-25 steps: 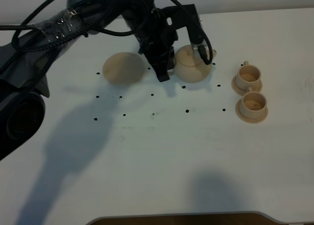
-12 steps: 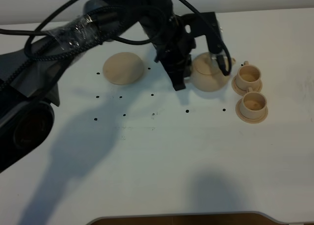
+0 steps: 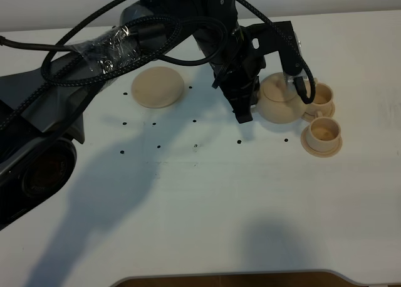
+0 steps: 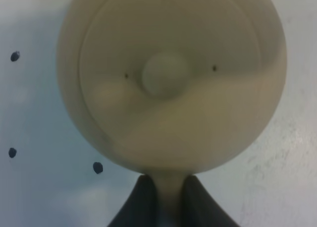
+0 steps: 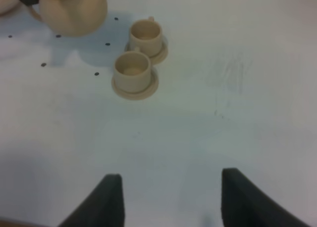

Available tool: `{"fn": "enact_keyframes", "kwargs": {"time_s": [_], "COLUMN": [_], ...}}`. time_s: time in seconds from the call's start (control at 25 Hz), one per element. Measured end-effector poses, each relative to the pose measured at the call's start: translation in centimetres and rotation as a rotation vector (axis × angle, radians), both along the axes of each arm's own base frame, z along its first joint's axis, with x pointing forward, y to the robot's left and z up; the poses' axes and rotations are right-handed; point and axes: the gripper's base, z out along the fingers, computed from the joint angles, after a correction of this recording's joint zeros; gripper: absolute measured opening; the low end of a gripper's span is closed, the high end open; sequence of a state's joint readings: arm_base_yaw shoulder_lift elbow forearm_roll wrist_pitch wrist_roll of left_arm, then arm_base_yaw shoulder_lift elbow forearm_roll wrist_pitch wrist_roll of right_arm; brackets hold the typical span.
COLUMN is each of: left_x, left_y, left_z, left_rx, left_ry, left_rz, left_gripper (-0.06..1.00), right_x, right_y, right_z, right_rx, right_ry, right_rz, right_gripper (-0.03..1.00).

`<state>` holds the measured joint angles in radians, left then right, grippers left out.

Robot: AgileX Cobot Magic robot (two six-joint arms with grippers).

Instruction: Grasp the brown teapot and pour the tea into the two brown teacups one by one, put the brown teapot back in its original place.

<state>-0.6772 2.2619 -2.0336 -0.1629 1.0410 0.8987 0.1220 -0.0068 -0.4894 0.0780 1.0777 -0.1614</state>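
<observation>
White desk (image 3: pixel 207 199) carries the big saucer (image 3: pixel 156 86). I see the teapot (image 3: pixel 279 100) well apart from it, just beside the two cups (image 3: pixel 322 131), its handle pinched by my left jaws, closed tight. My right jaws stand wide, holding nothing.

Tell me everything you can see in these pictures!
teapot: one, beige-tan, right of the middle, next to the far cup
teacups: two, beige-tan, right side of the table, the far one partly hidden
small saucers: two, tan, one under each cup
big saucer: one, tan, left of the teapot, nothing on it
dots: several, black, on the tabletop
table: one, white
left gripper: one, black, shut on the teapot's handle
right gripper: one, black, open above the table
</observation>
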Motion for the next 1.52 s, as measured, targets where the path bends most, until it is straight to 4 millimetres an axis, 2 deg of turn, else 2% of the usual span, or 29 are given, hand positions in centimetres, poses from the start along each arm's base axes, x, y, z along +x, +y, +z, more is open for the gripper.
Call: {"fn": "enact_keyframes", "kwargs": {"time_s": [0.2, 0.48, 0.64, 0.84, 1.24, 1.52], "left_x": [-0.6, -2.1, -2.2, -2.1, -3.3, -4.1], "left_y": [-0.6, -2.2, -2.4, -2.7, -4.7, -5.7], "left_z": [-0.1, -0.1, -0.1, -1.2, -3.0, -3.3], "left_rx": [0.056, 0.186, 0.219, 0.291, 0.335, 0.37], "left_ry": [-0.033, -0.157, -0.192, -0.24, -0.292, -0.346], "left_rz": [0.044, -0.003, -0.019, -0.026, -0.066, -0.085], "left_gripper": [0.13, 0.13, 0.13, 0.13, 0.13, 0.13], "right_x": [0.0, 0.0, 0.0, 0.0, 0.0, 0.0], "right_y": [0.0, 0.0, 0.0, 0.0, 0.0, 0.0], "right_z": [0.0, 0.0, 0.0, 0.0, 0.0, 0.0], "right_rx": [0.0, 0.0, 0.0, 0.0, 0.0, 0.0], "right_ry": [0.0, 0.0, 0.0, 0.0, 0.0, 0.0], "right_rz": [0.0, 0.0, 0.0, 0.0, 0.0, 0.0], "right_gripper": [0.44, 0.44, 0.44, 0.44, 0.44, 0.44]}}
